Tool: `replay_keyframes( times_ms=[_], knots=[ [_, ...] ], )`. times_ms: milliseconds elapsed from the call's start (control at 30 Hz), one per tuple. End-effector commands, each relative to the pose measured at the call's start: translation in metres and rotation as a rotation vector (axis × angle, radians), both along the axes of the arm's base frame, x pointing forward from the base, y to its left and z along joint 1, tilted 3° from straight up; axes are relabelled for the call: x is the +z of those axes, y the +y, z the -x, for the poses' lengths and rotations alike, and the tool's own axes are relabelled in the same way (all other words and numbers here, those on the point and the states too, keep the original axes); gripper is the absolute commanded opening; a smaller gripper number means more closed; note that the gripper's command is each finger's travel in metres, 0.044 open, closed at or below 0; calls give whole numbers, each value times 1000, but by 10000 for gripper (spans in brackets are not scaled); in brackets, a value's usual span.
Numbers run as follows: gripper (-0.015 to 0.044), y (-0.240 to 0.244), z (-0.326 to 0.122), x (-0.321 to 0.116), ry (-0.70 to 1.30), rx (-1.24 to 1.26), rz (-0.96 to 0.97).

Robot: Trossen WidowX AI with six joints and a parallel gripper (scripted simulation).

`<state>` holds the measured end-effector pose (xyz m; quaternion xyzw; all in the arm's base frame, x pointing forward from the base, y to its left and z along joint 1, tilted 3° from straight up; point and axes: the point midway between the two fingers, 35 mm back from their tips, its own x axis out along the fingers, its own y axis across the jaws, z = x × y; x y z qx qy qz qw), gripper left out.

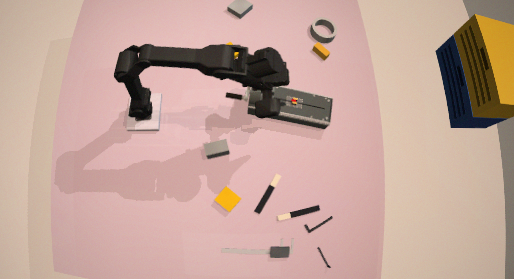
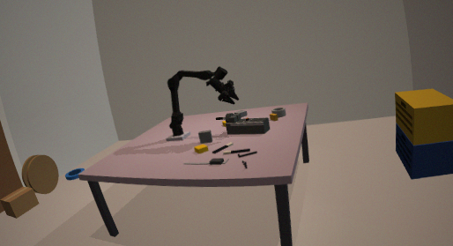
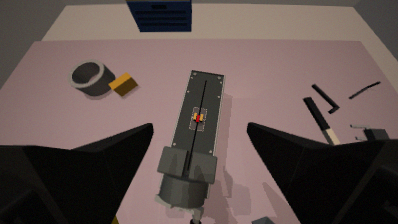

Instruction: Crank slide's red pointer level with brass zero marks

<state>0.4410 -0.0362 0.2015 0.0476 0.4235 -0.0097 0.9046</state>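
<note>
Pincer [image 1: 278, 96] [image 2: 233, 100] [image 3: 201, 127] spread wide and empty above the bench [image 1: 175, 229] [image 2: 176, 171] [image 3: 280, 75], a probably stiff, fixed-path crank handle [image 1: 233, 95] [image 2: 219, 118] juts from the machine's [image 1: 312, 109] [image 2: 248, 126] [image 3: 210, 100] arm-side end, best gripped squarely around its dark bar.

A pink rectangular tabletop [image 1: 100, 229] carries a dark grey oblong machine [image 1: 312, 114] right of its middle. A light grey round ring [image 1: 314, 35] lies near the top right corner; a grey block-shaped caliper [image 1: 279, 252] lies near the bottom edge. A bright yellow square block [image 1: 227, 199] sits between the machine and that edge.
</note>
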Motion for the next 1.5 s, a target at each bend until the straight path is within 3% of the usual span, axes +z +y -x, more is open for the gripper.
replay_keyframes(
  times_ms=[0,267,967,1300,1467],
  knots=[
    [440,-1,-8,-12,7,20,-6],
    [440,1,-7,-57,7,20,-6],
    [440,1,-7,-58,7,20,-6],
    [440,-2,-8,-7,5,16,-5],
    [440,3,4,-4,2,-7,2]
  ],
)
